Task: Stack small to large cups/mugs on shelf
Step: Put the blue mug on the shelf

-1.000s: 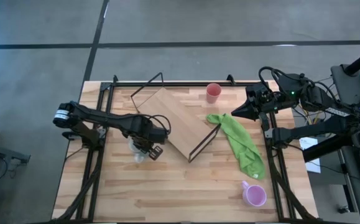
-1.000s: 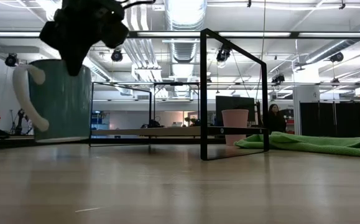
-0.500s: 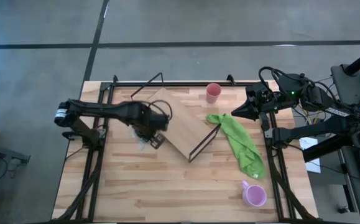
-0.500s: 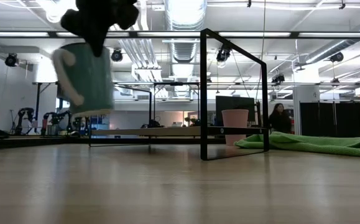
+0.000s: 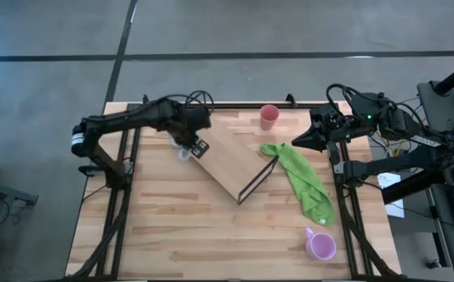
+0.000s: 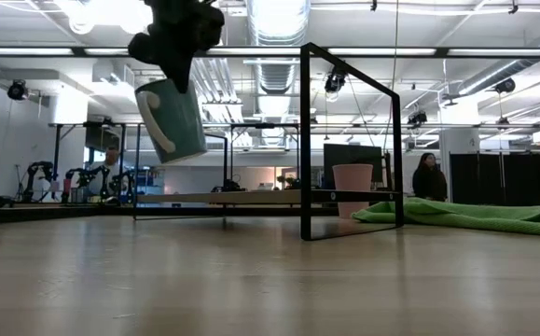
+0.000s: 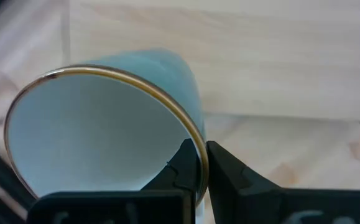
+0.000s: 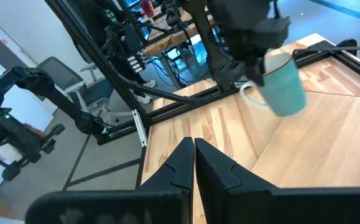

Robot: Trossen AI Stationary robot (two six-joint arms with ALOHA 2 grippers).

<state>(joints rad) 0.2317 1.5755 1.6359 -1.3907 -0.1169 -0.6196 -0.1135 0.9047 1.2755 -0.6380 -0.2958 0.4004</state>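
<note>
From above I read the big wooden tabletop [image 5: 164, 235] left to right: at about ten o'clock my left gripper [image 5: 189, 143] hangs over the far-left end of the light-wood shelf plank with thin black wire legs [image 5: 230, 160], which lies diagonally across the table's middle. That gripper is clamped on the rim of the pale, teal-tinted handled mug [image 6: 172, 119], one finger inside and one outside the wall, as the left wrist view shows with the mug's gold-edged mouth [image 7: 105, 134] filling the frame. In the low view the mug hangs tilted, clear of the table, its white handle facing the camera, above and left of the shelf's tall black wire frame [image 6: 349, 140]. Nothing stands on the plank beneath it that I can see. Further right, at twelve o'clock near the far edge, the salmon-pink handleless cup [image 5: 269, 116] stands upright, just beyond the shelf's far corner. A crumpled bright green cloth [image 5: 305, 184] lies from the shelf's right leg toward four o'clock, touching that leg. At about five o'clock, near the front edge, sits the lilac-purple handled mug [image 5: 320, 245], well apart from the shelf. My right gripper [image 5: 296, 142] waits at two o'clock by the table's right edge, its fingers pressed together on nothing, pointed toward the shelf.
</note>
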